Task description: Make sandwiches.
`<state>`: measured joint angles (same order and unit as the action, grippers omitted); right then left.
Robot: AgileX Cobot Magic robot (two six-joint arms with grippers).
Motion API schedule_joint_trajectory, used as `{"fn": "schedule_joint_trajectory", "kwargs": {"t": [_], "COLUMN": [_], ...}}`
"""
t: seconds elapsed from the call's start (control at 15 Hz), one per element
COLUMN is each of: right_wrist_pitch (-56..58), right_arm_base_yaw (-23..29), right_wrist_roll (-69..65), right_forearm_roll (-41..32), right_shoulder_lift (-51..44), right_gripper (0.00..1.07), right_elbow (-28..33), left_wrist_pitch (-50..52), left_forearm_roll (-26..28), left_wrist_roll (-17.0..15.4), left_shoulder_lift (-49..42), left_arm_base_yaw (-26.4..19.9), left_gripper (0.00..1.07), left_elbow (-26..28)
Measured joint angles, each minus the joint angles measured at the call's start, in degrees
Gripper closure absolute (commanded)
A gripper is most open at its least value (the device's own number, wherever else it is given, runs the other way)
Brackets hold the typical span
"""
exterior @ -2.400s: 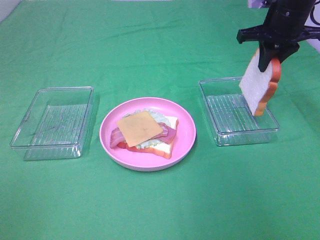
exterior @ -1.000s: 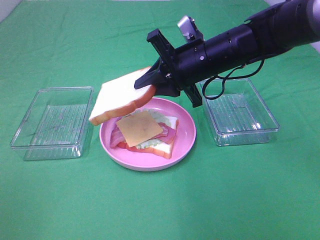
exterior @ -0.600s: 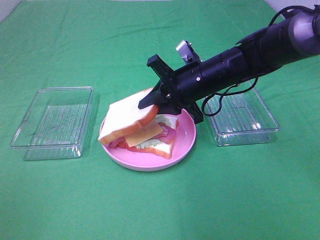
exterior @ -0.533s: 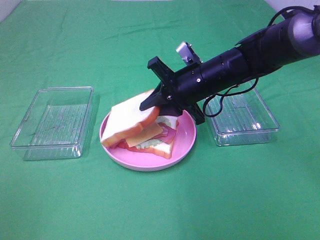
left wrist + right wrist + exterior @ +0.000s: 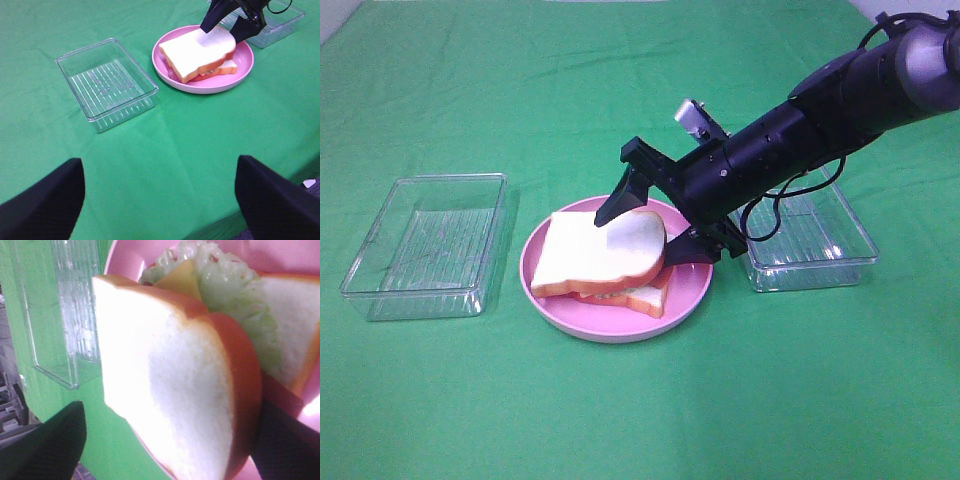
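Note:
The sandwich [image 5: 605, 262] lies on the round pink plate [image 5: 620, 328] in the middle of the green cloth. Its top white bread slice [image 5: 165, 390] with an orange-brown crust rests tilted on the stack. Pale green lettuce [image 5: 225, 295] and a corner of yellow cheese [image 5: 180, 280] peek out beneath. My right gripper [image 5: 655, 226] reaches in from the right, open, with its fingers spread on either side of the slice's right end. My left gripper [image 5: 160, 200] hangs open and empty, well in front of the plate [image 5: 200, 89].
An empty clear plastic tray [image 5: 425, 245] stands left of the plate. A second one [image 5: 800, 230] stands to the right, partly under my right arm. Green cloth covers the whole table.
My right gripper carried the bread slice from over the right tray to the plate, lowered it onto the cheese and opened its jaws. The left gripper has not moved.

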<state>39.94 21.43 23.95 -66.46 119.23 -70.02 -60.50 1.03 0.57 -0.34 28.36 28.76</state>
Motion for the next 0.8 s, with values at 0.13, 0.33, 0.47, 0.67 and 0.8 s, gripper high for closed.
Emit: {"fn": "schedule_joint_trajectory", "kwargs": {"t": [0.13,0.33,0.47,0.67,0.8], "right_wrist_pitch": [-0.2,0.1,3.4,7.9,8.4], "right_arm_base_yaw": [0.0,0.0,0.0,0.0,0.0], "right_wrist_roll": [-1.7,-9.2,-14.5,-16.3,-16.5], "right_forearm_roll": [8.4,25.1,38.2,46.1,48.2], "right_shoulder_lift": [-2.2,-7.3,-11.2,-17.2,-28.0], "right_gripper": [0.25,0.25,0.26,0.26,0.26], "right_elbow": [-0.1,-0.1,-0.1,2.2,10.7], "left_wrist_pitch": [0.0,0.0,0.0,0.0,0.0], "left_forearm_roll": [0.0,0.0,0.0,0.0,0.0], "left_wrist_roll": [0.0,0.0,0.0,0.0,0.0], "left_shoulder_lift": [0.0,0.0,0.0,0.0,0.0], "left_arm_base_yaw": [0.0,0.0,0.0,0.0,0.0], "left_gripper": [0.28,0.28,0.28,0.28,0.28], "left_elbow": [0.0,0.0,0.0,0.0,0.0]}}
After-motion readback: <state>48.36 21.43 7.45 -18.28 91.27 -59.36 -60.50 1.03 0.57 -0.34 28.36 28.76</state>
